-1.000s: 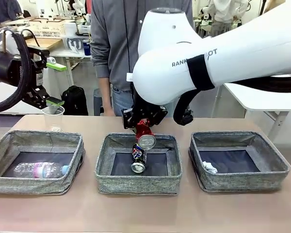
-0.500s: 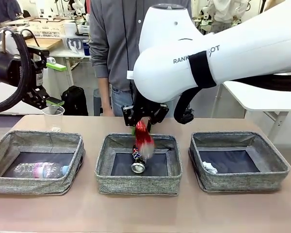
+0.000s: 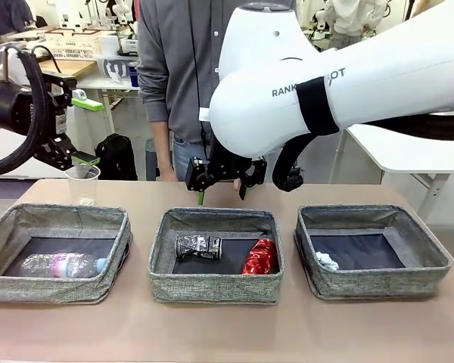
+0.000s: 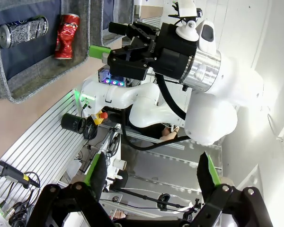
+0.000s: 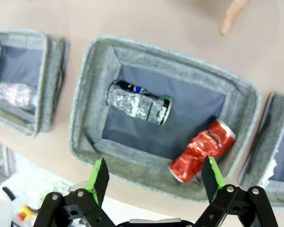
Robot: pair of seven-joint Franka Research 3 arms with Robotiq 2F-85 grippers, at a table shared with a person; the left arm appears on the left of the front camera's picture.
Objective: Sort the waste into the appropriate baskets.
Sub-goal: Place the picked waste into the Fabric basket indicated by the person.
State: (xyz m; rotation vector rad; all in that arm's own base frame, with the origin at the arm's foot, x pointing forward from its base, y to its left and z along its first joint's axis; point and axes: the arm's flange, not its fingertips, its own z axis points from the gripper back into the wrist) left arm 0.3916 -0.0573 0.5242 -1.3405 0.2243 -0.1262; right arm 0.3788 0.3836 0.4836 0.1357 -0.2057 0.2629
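Grippers both stand with fingers apart, empty. At far left, the left gripper (image 3: 86,130) hangs above the clear plastic cup (image 3: 82,184), which stands on the table (image 3: 212,333) behind the left basket (image 3: 57,289) holding the bottle (image 3: 62,265). The right gripper (image 3: 221,187) hovers over the middle basket (image 3: 212,289), where the dark can (image 3: 197,246) and red can (image 3: 260,257) lie. The paper wad (image 3: 327,261) sits in the right basket (image 3: 374,283).
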